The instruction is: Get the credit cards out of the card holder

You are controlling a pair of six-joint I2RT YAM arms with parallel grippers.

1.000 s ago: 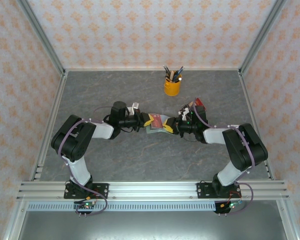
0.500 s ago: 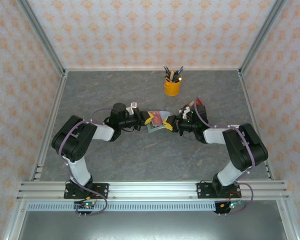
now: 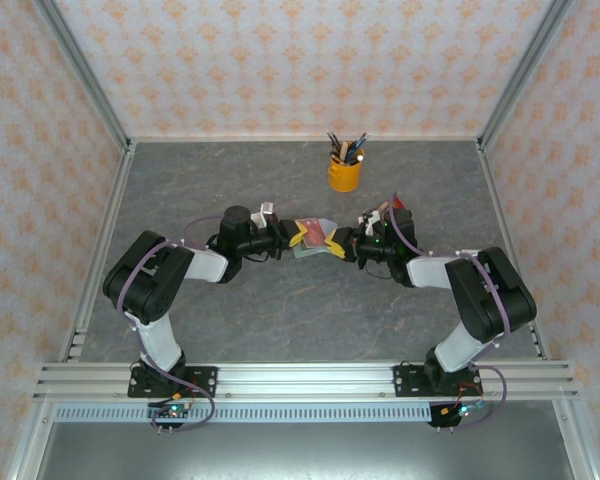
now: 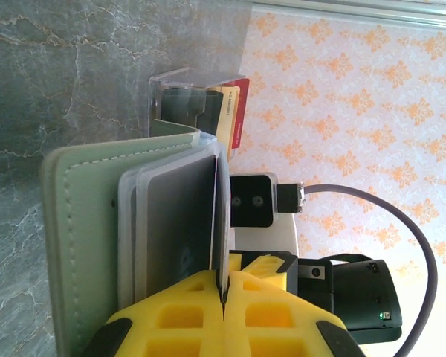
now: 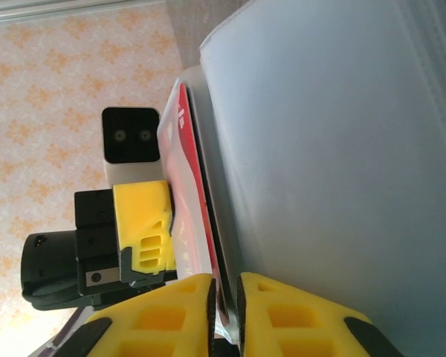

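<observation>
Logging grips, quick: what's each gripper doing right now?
Left gripper: closed on the card holder.
Right gripper: part open around the red credit card.

Item 1: yellow cup point(image 3: 345, 175), upright on the table, at 1 o'clock from table centre; holds a bunch of dark pens point(image 3: 346, 147).
Item 2: clear plastic stand point(image 4: 197, 100) at 2 o'clock, well apart from the cup; upright dark, cream and red pieces stand inside it (markings too small to read).
Item 3: grey marbled table top point(image 3: 210, 180).
Item 4: orange-patterned wall panels point(image 3: 300, 60) at 9, 12 and 3 o'clock.
Item 5: aluminium rail point(image 3: 300, 378) at 6 o'clock.
</observation>
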